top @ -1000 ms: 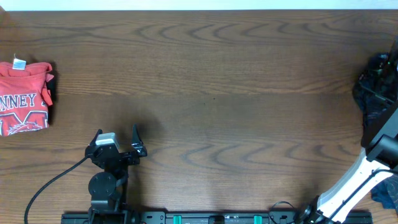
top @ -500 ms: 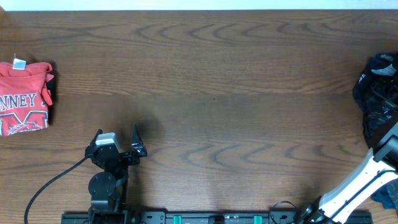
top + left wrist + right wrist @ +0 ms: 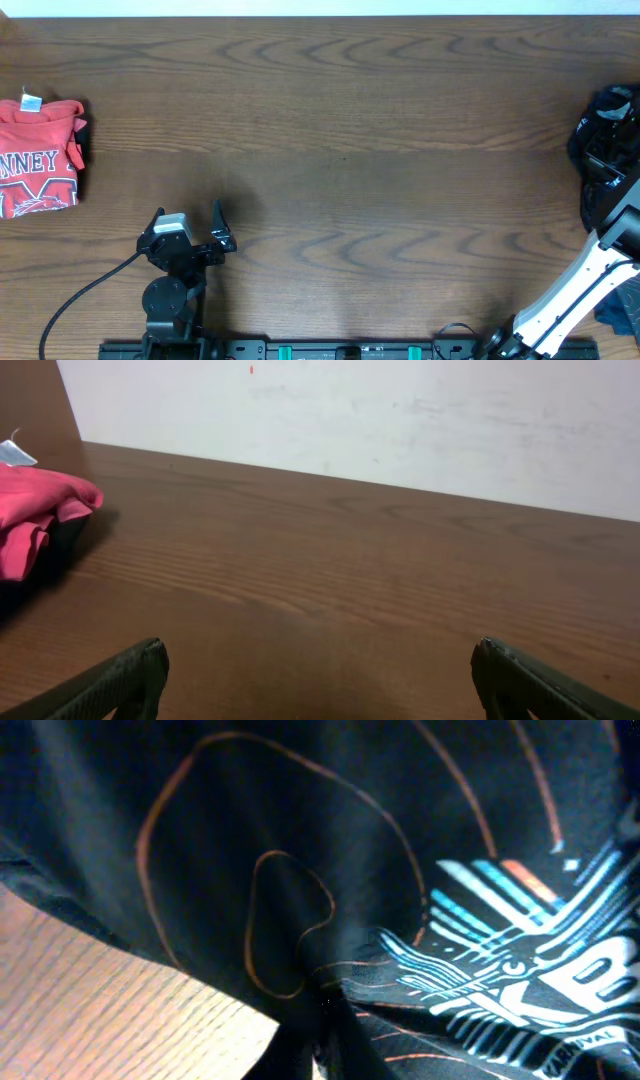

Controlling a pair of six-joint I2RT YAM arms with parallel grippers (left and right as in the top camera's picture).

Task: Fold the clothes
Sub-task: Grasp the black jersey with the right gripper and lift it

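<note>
A black jersey (image 3: 603, 140) with thin orange wavy lines lies bunched at the table's far right edge. It fills the right wrist view, where a white and blue logo (image 3: 520, 970) shows on it. My right gripper (image 3: 325, 1040) is shut on a pinched fold of this jersey, just above the wood. It is hard to pick out against the dark cloth in the overhead view. My left gripper (image 3: 188, 212) rests near the front left, open, with nothing between its fingers (image 3: 130, 675). A folded red shirt (image 3: 38, 158) with white lettering lies at the far left, also visible in the left wrist view (image 3: 40, 510).
The brown wooden table (image 3: 340, 130) runs wide between the two garments. A white wall (image 3: 400, 420) stands behind its far edge. Some bluish cloth (image 3: 622, 312) shows at the bottom right corner, beside the right arm's white link (image 3: 575, 290).
My right gripper's jaws have closed on the black jersey's fabric, and the arm's end shifted slightly at the right edge. The left arm and the red shirt have not moved.
</note>
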